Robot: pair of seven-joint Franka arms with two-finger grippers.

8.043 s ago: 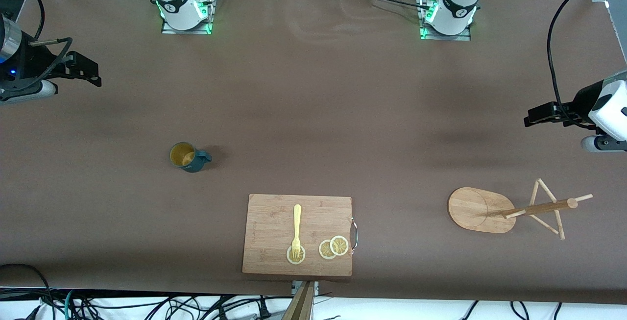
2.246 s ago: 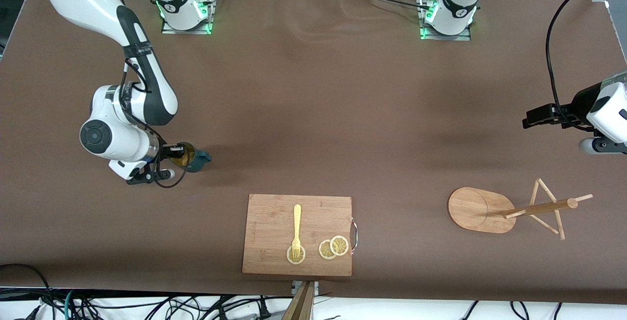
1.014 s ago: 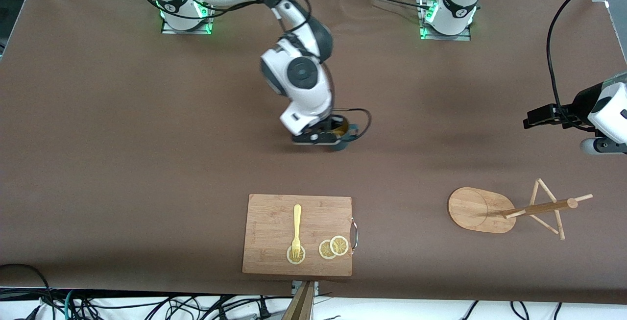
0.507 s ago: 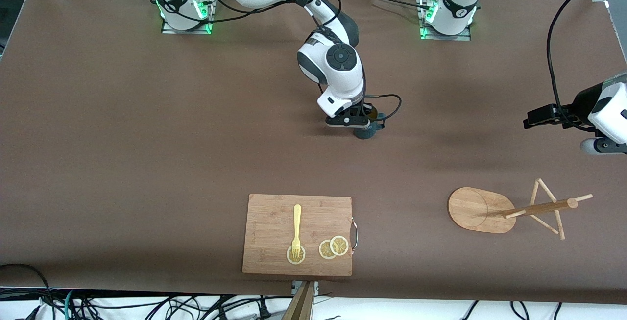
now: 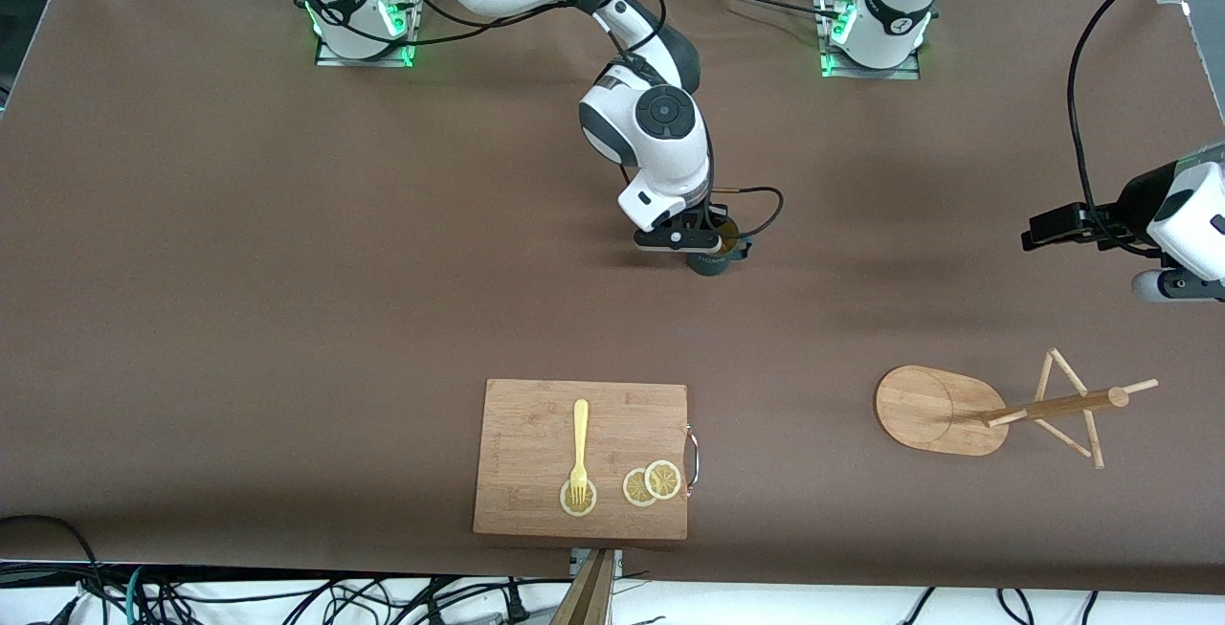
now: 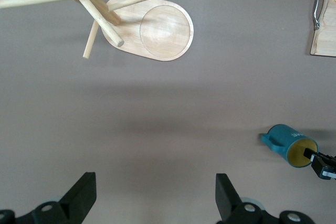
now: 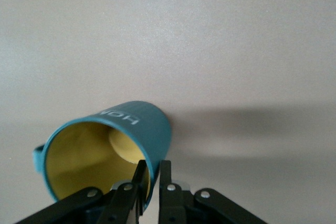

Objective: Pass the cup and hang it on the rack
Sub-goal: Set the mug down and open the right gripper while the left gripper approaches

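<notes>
My right gripper (image 5: 710,244) is shut on the rim of the cup (image 5: 713,258), a dark teal mug with a yellow inside, over the middle of the table. In the right wrist view one finger is inside the cup (image 7: 113,142) and one outside, pinching its wall at my right gripper (image 7: 152,182). The cup also shows in the left wrist view (image 6: 290,144). The rack (image 5: 995,410), a light wooden mug tree, stands near the left arm's end. My left gripper (image 5: 1038,231) is open and empty above the table, waiting; in its own view (image 6: 156,192) it is over bare table.
A wooden cutting board (image 5: 536,414) with a yellow fork (image 5: 579,448) and lemon slices (image 5: 652,482) lies near the front edge. The rack's oval base (image 6: 157,30) shows in the left wrist view. Cables run along the table's front edge.
The right arm reached the cup at its end of the table, gripped it and carried it to the middle; in the last half second it barely moved. The left arm has stayed still.
</notes>
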